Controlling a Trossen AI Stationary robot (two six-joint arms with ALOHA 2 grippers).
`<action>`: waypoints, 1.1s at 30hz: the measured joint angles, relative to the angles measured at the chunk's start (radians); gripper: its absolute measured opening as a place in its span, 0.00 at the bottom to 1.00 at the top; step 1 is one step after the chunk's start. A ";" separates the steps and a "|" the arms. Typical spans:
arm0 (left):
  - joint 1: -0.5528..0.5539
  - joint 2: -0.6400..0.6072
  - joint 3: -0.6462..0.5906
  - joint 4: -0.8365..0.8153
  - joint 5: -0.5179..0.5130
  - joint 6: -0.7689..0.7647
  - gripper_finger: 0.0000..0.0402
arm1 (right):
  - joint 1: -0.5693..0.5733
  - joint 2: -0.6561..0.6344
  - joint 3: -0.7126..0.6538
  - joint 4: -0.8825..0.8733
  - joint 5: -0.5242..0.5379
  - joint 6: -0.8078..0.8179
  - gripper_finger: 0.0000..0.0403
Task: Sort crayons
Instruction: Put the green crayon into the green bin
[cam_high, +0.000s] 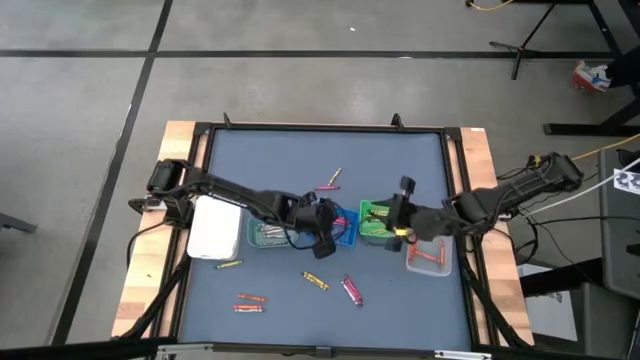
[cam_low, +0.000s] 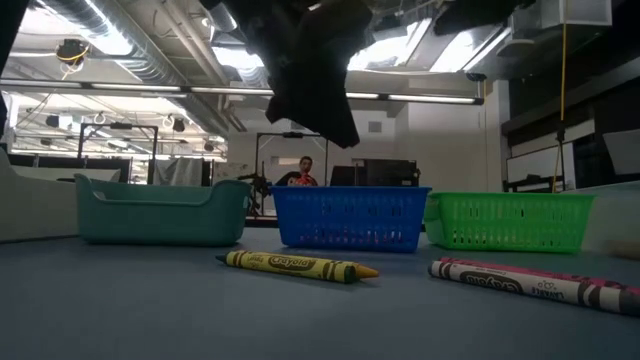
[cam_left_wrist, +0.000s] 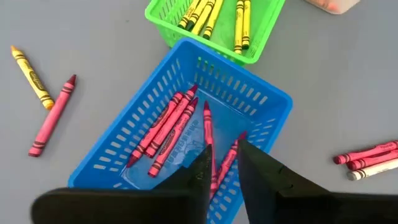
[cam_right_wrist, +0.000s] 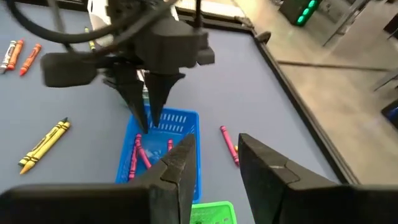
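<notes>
My left gripper (cam_left_wrist: 222, 146) hangs open over the blue tray (cam_left_wrist: 261, 93), fingers pointing down into it. Several red crayons (cam_left_wrist: 165, 127) lie on the tray's floor, and one red crayon (cam_left_wrist: 225, 163) shows below the gap between the fingers. My right gripper (cam_right_wrist: 216, 140) is open and holds nothing. It hovers by the green tray (cam_high: 375, 222), which holds yellow crayons (cam_left_wrist: 208, 14). Loose crayons lie flat on the table, among them a yellow crayon (cam_low: 300, 266) and a pink crayon (cam_low: 540, 283) near the front.
A white tray (cam_high: 213, 228) and a teal tray (cam_low: 160, 210) stand left of the blue one. A clear tray (cam_high: 430, 257) with orange crayons sits at the right. More crayons lie at the near left (cam_high: 250, 302) and behind the trays (cam_high: 328, 183).
</notes>
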 joint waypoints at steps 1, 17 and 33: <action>-0.004 0.000 0.000 0.000 -0.004 0.000 0.16 | -0.017 0.003 0.000 0.000 -0.019 0.000 0.29; -0.163 0.001 0.000 0.008 0.052 -0.001 0.25 | -0.168 0.155 0.000 0.006 -0.063 0.000 0.29; -0.327 0.081 -0.005 0.042 -0.008 0.077 0.25 | -0.166 0.266 0.000 0.050 -0.143 -0.002 0.29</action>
